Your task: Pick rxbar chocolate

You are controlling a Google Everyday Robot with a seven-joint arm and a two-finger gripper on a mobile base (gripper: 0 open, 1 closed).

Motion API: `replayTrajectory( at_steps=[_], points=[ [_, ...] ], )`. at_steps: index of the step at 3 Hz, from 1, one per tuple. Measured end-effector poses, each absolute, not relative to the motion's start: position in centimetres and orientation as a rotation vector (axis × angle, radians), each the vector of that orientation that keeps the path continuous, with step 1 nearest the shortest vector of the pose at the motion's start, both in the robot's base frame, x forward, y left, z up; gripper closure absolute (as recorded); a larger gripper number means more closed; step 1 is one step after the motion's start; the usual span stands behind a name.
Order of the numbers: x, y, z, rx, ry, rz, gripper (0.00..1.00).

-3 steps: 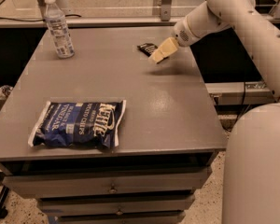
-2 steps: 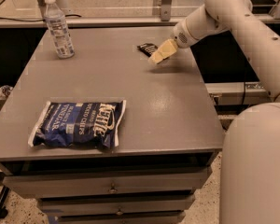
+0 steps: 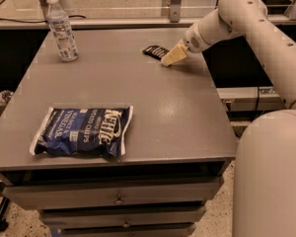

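The rxbar chocolate [image 3: 154, 51], a small flat black bar with white lettering, lies on the grey table [image 3: 153, 107] at the far right. My gripper [image 3: 170, 57], with cream-coloured fingers, is low over the table right at the bar's right end, touching or nearly touching it. The bar's right end is partly hidden by the fingers. The white arm reaches in from the right.
A large blue Kettle chips bag [image 3: 81, 131] lies at the table's front left. A clear water bottle [image 3: 61, 28] stands upright at the far left. Drawers sit under the table front. A rail runs behind the table.
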State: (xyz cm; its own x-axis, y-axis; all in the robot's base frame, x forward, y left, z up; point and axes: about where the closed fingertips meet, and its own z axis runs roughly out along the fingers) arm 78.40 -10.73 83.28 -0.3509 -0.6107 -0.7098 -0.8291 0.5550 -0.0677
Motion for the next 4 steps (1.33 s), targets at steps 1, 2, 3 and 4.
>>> replayTrajectory(
  at_steps=[1, 2, 3, 4],
  points=[
    [78.1, -11.4, 82.5, -1.144, 2.098, 0.392, 0.62],
    [78.1, -11.4, 82.9, -1.144, 2.098, 0.391, 0.85],
    [78.1, -11.4, 83.1, -1.144, 2.098, 0.392, 1.00],
    [77.1, -10.9, 87.1, -1.152, 2.027, 0.393, 1.00]
  ],
)
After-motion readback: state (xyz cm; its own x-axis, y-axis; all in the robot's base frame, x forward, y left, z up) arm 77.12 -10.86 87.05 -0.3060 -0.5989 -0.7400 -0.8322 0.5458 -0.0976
